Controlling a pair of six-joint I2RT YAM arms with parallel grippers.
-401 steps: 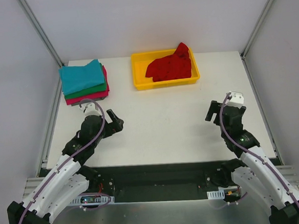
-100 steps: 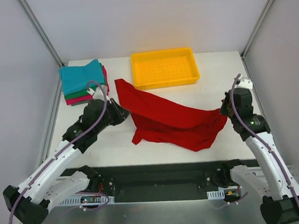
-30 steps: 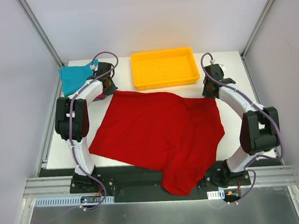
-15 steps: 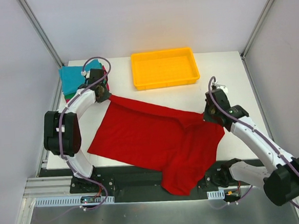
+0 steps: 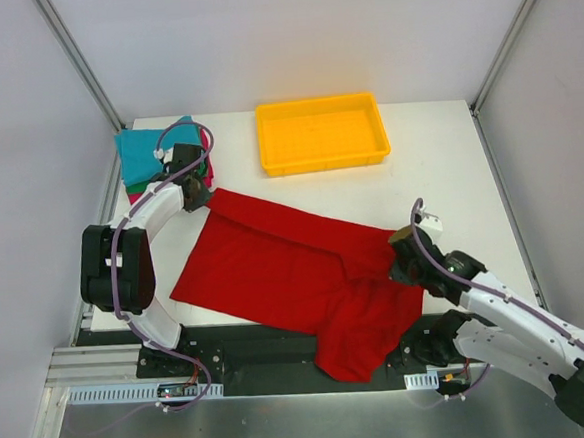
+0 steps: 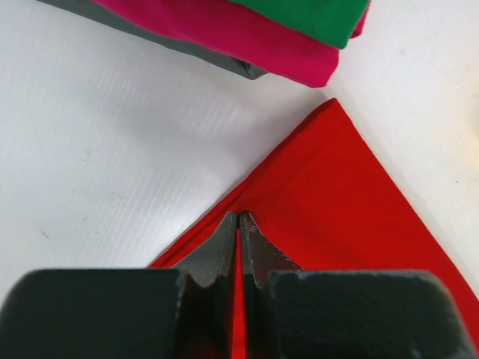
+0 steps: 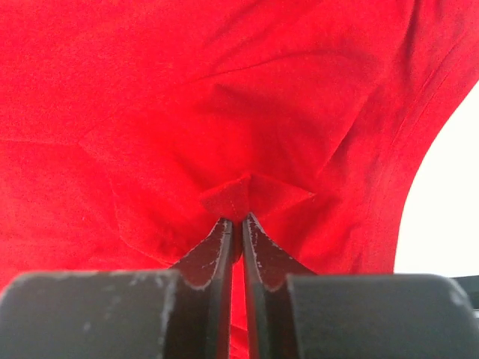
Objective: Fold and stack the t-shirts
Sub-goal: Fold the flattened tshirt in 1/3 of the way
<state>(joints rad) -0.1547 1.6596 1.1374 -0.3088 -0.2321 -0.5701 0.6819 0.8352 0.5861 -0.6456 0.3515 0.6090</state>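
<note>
**Q:** Top external view: where does the red t-shirt (image 5: 275, 265) lie?

**A:** It is spread on the desk (image 5: 448, 158) with its near part hanging over the front edge. Its far-left corner is just beside the folded stack (image 5: 147, 154).

**Q:** How do the grippers stand?

**A:** The left gripper (image 6: 238, 218) is pinched narrow on that corner. The right gripper (image 7: 238, 222) is pinched on a raised tuck at the shirt's right side.

**Q:** Which step is this?

**A:** Probably the first fold, or squaring the cloth for it. The next move calls for both grippers to open and let go of the cloth.
</note>
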